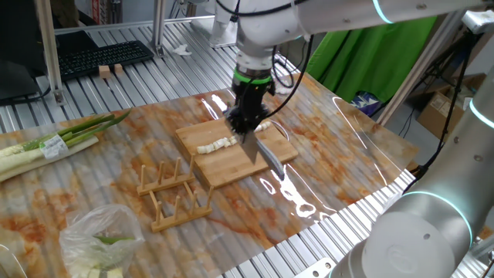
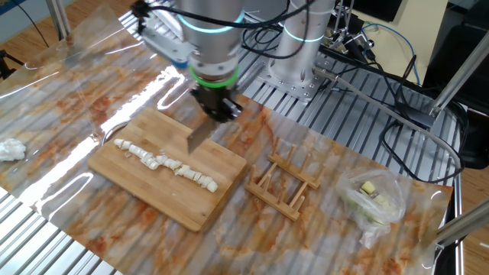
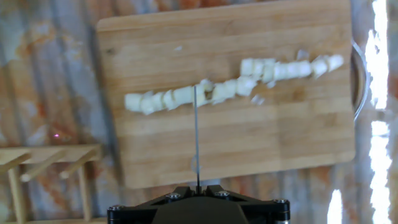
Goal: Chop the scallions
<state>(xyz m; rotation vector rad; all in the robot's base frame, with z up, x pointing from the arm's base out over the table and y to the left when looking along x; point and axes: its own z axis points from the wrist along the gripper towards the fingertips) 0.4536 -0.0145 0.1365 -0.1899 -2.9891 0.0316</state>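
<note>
Closest to my hand cam is the claw (image 3: 198,190) itself, pinched tight on a knife (image 3: 196,134) whose blade I'm seeing edge-on as a thin line running straight away from the fingers. From one fixed view the claw (image 1: 247,123) points down over the wooden board (image 1: 231,158) with the blade (image 1: 262,158) sticking out below and past it, toward the near edge of the board.

Scallions (image 3: 230,87) are right under the knife tip, laid out as a row of pale stubby pieces running crosswise to the blade. On the hand cam the blade line crosses the row roughly a third of the way along, so there's a short run of chunks to one side of it and a longer run to the other. Whether the edge is actually touching the pieces, I can't say from my seat; in the other fixed view the blade (image 2: 200,136) looks lifted clear of the board, with the scallion row (image 2: 164,162) just below and in front of it.

Off to the side of the claw there's a small wooden rack (image 2: 283,187) on the marbled tabletop (image 2: 69,84), and beyond that a clear plastic bag (image 2: 373,200) with green bits.
</note>
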